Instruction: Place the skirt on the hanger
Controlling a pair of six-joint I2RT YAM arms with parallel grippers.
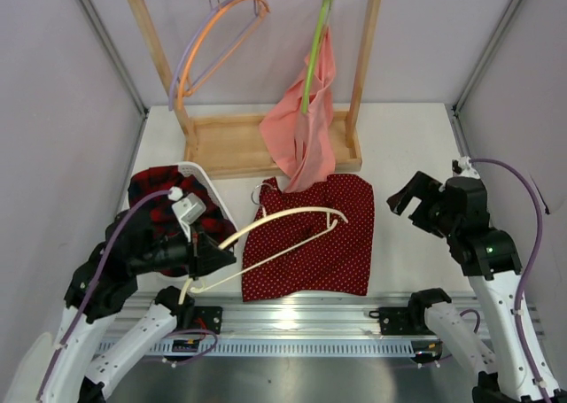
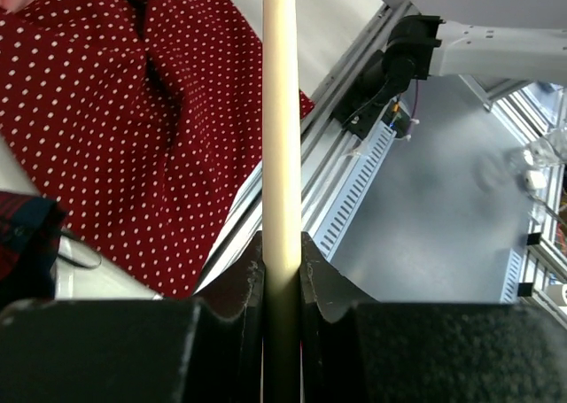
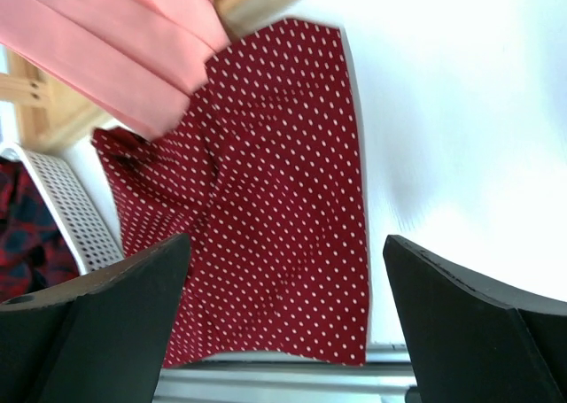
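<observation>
Lower left, the left tool [image 1: 217,254] clamps the hanger [image 1: 292,213] by its end, angling it over the flat skirt [image 1: 328,235]; mid-right, the right tool [image 3: 285,244] hovers spread apart, apparently ready to lift cloth.

You have two arms of one build.

Left arm [image 1: 106,283]: white lower links, black joint housings. A lilac cable [image 1: 99,259] runs along it, and a small white box [image 1: 188,210] sits at the wrist.

Right arm [image 1: 485,252]: same white and black, with its own lilac cable [image 1: 528,190]. One green light [image 1: 488,242] shows on the black housing.

Left gripper [image 1: 221,254] and right gripper [image 1: 407,199] are black. Seen close, the fingers [image 3: 97,323] look matte and grainy, with angular edges.
</observation>
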